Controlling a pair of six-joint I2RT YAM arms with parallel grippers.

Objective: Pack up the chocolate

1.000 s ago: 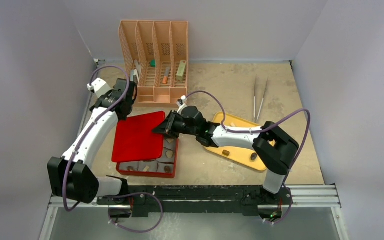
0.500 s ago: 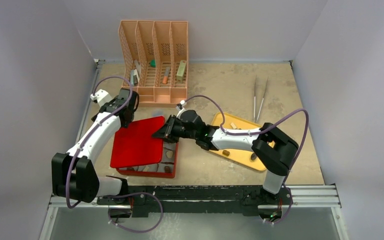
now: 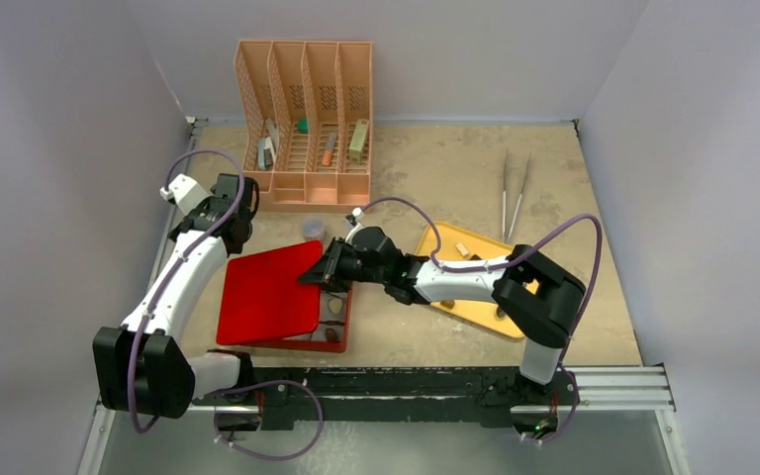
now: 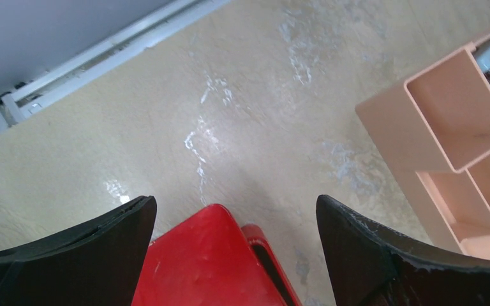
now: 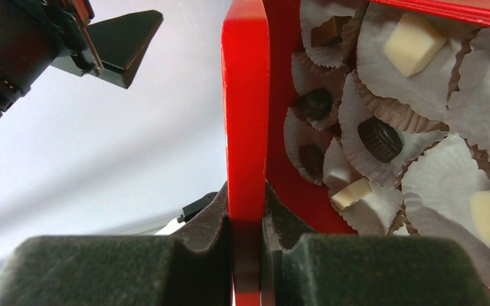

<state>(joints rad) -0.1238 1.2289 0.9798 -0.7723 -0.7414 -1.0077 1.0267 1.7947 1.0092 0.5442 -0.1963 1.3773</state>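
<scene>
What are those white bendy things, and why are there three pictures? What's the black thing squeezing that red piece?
They are two robot arms on a tan table. One picture looks down from above; the other two come from cameras on each wrist. The right claw is pinching the edge of a flat red lid, partly over a red box. Inside sit little chocolates in white crinkled paper cups. The left claw is open and holds nothing. There is also a yellow tray with a few pieces and a peach plastic organizer.
</scene>
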